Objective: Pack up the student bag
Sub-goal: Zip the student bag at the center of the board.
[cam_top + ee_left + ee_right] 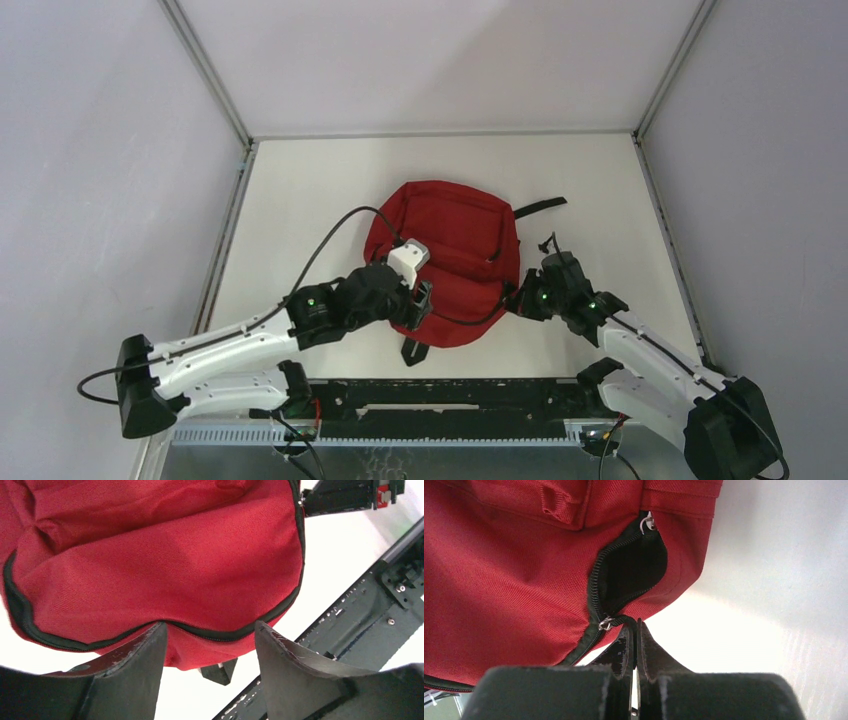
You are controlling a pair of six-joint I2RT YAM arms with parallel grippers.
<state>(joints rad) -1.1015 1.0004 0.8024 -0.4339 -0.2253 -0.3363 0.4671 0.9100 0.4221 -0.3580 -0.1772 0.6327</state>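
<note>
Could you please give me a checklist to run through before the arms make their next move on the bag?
1. Student bag lying flat on the table: ok.
2. Left pincer open: ok, jaws spread astride the black zipper seam.
3. Right pincer shut on the zipper pull: ok, it seems pinched beside the slider.
4. Zipper gap wide enough for packing: not ok, only a short stretch is open.
5. Contents: cannot tell, the gap shows only dark.

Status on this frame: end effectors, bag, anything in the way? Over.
Left end effector open over student bag zipped edge. Right end effector shut on zipper pull. Zipper partly open. No obstruction seen.
</note>
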